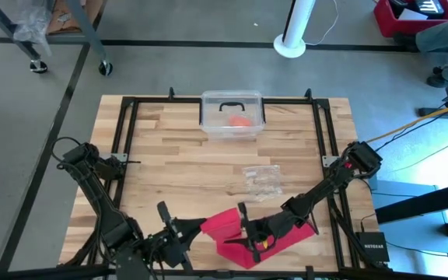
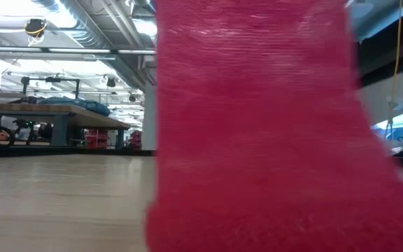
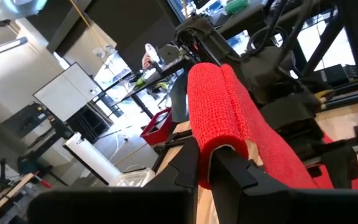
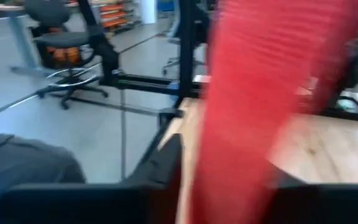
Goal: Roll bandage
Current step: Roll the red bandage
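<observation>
Long, matte bright-red cloth bandage [image 1: 236, 229] at six o'clock held above the pale wooden table [image 1: 177, 155], one end pinched tight between left gripper [image 3: 207, 163] fingers. Right gripper [image 1: 249, 231] on the band at centre; finger state cannot be told. Keep tension even, turn the pinched end inward, align edges, avoid slack.

Both arms reach in well above the table and close together. The left gripper [image 1: 197, 230] pinches tight; the right gripper [image 1: 249, 233] is beside it.
</observation>
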